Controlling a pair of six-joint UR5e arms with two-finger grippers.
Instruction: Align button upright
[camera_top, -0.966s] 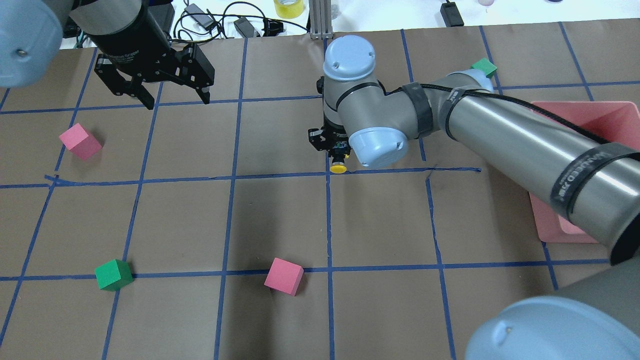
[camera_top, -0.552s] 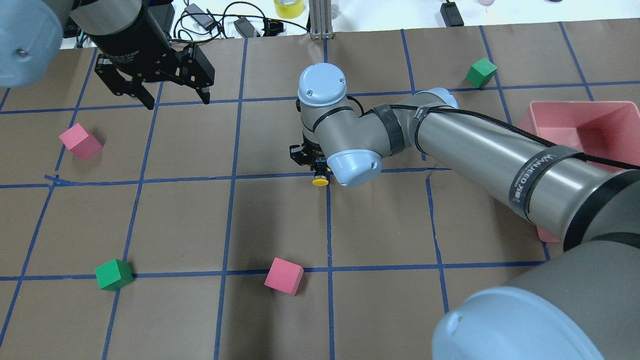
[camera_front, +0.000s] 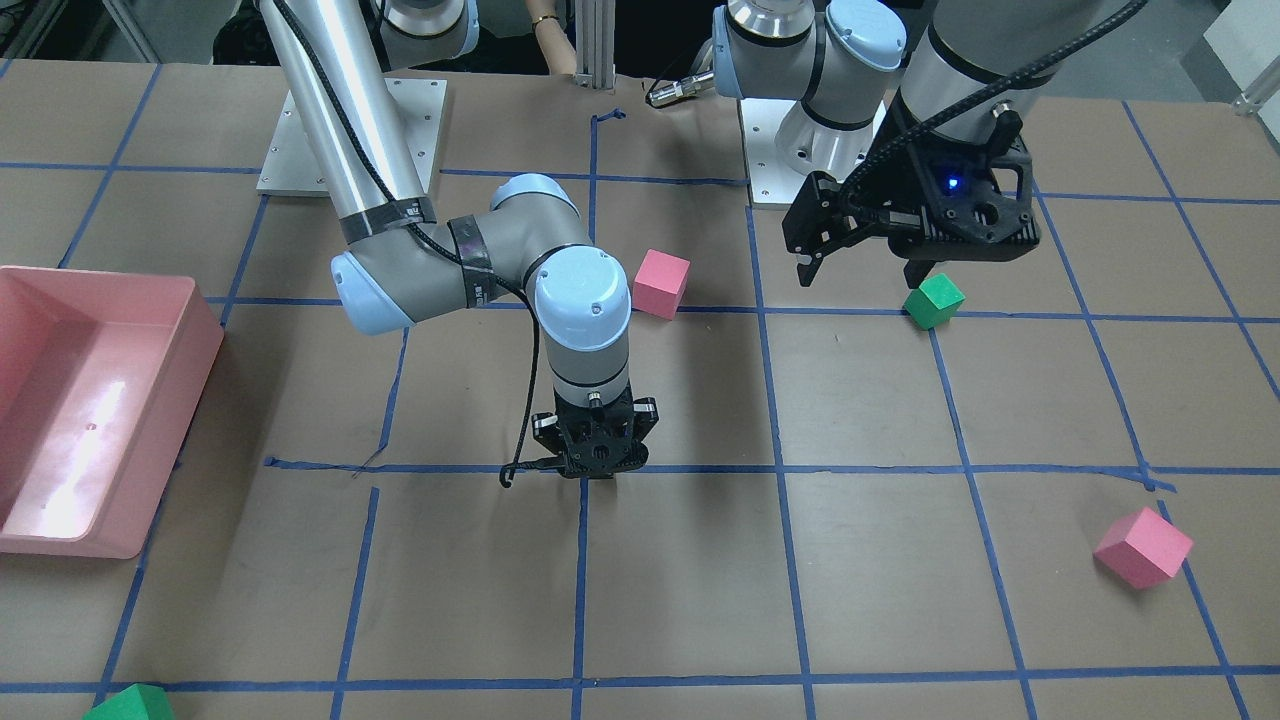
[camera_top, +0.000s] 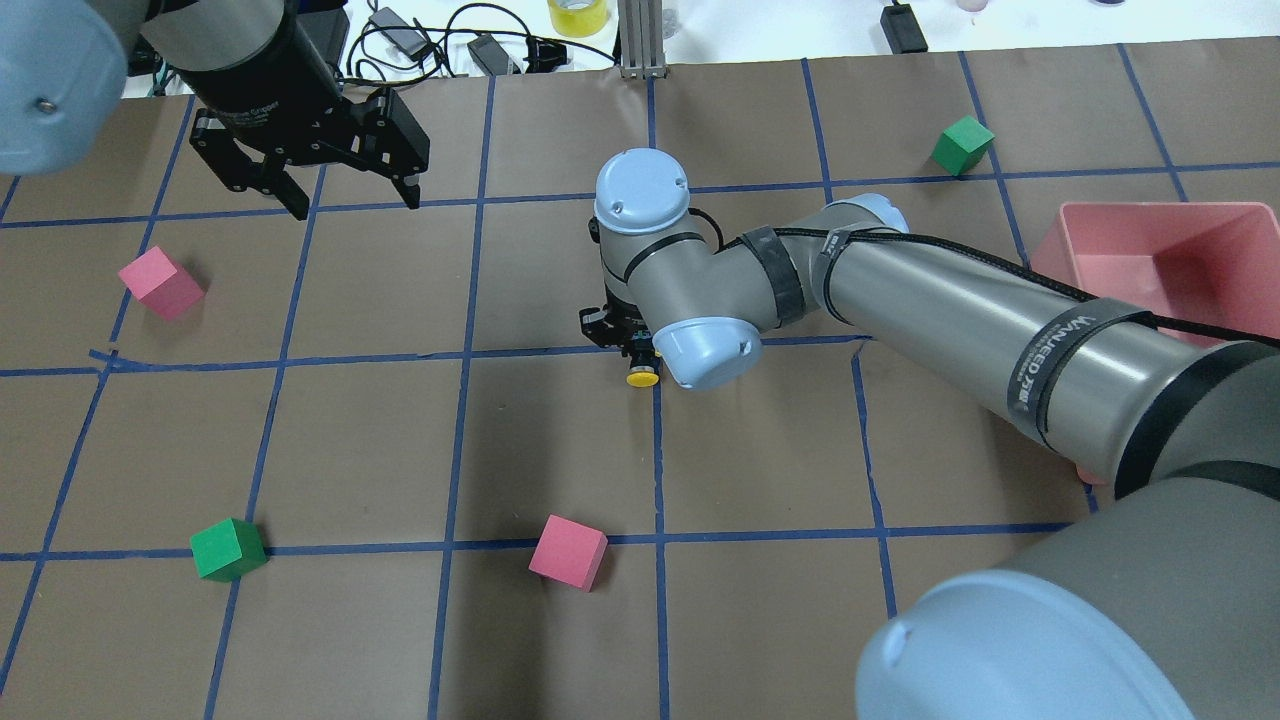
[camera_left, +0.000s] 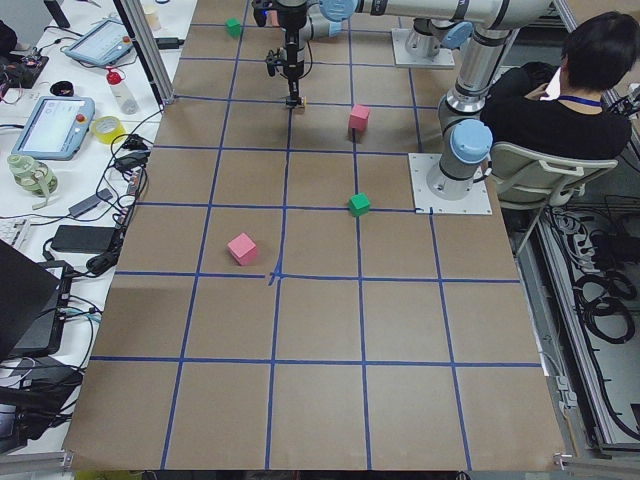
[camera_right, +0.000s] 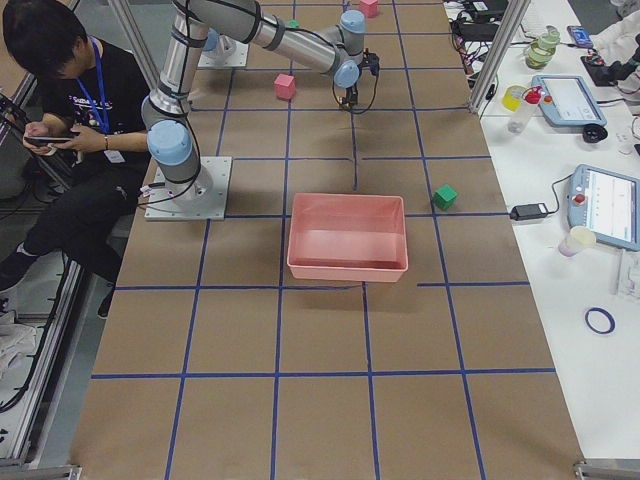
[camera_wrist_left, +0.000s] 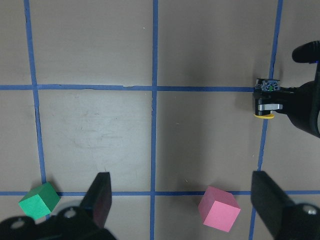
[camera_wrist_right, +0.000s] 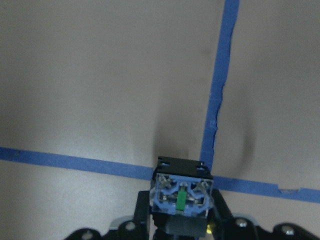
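The button (camera_top: 642, 378) is held on its side in my right gripper (camera_top: 622, 342), which points down at a crossing of blue tape lines mid-table. Its yellow cap points toward the robot, low over the paper. In the right wrist view its blue-and-black rear end (camera_wrist_right: 182, 195) sits between the fingers. The left wrist view shows the button (camera_wrist_left: 265, 104) at the right edge. In the front-facing view the right gripper (camera_front: 597, 468) hides the button. My left gripper (camera_top: 355, 205) is open and empty, high over the far left of the table.
Pink cubes lie at the left (camera_top: 160, 283) and near centre (camera_top: 568, 552). Green cubes lie at the near left (camera_top: 228, 549) and far right (camera_top: 963, 144). A pink bin (camera_top: 1180, 250) stands at the right. A person (camera_right: 60, 90) sits beside the robot's base.
My right arm has moved left and toward the robot, carrying the button down to the tape crossing. The left arm has not moved.
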